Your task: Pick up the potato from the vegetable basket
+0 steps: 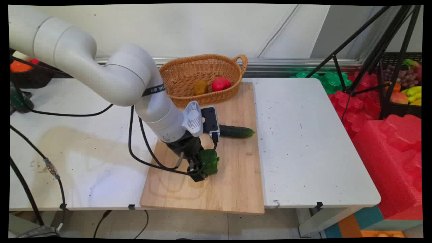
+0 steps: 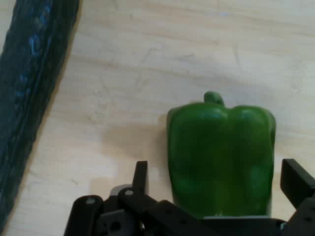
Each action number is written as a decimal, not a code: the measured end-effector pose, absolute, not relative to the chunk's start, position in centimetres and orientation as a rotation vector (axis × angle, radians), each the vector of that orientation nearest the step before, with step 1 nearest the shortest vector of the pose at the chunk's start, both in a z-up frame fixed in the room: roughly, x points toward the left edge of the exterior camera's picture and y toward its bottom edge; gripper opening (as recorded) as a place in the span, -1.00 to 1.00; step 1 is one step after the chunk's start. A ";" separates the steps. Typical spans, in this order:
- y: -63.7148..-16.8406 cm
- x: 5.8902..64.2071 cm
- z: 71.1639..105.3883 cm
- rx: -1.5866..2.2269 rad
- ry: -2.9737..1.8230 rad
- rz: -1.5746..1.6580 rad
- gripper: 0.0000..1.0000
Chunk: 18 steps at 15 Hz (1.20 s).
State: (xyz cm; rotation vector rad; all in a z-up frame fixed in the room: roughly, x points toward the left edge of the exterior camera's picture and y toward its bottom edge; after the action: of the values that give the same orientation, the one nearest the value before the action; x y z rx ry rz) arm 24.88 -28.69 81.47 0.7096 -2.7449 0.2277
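Straddling the green pepper (image 2: 220,157) on the wooden board (image 1: 233,189), the gripper (image 2: 219,183) had fingers (image 2: 141,178) spread; a cucumber (image 1: 236,131) lay at two o'clock.

White arm (image 1: 101,72) reaching in from upper left, wrist bent steeply downward, black gripper (image 1: 199,168) low near the surface — fingers (image 2: 141,177) spread wide apart, black cables hanging beneath.
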 end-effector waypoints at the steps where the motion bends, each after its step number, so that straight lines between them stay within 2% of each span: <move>1: -28.6 25.0 81.6 0.704 -2.743 0.234 1.00; 8: -27.9 25.8 83.8 0.644 -2.672 0.271 1.00; 18: -27.3 30.9 92.1 0.593 -2.492 0.397 1.00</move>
State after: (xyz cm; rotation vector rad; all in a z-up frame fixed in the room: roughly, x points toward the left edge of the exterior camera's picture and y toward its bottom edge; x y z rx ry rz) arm 30.90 -27.27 92.12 0.5935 -2.4916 0.3971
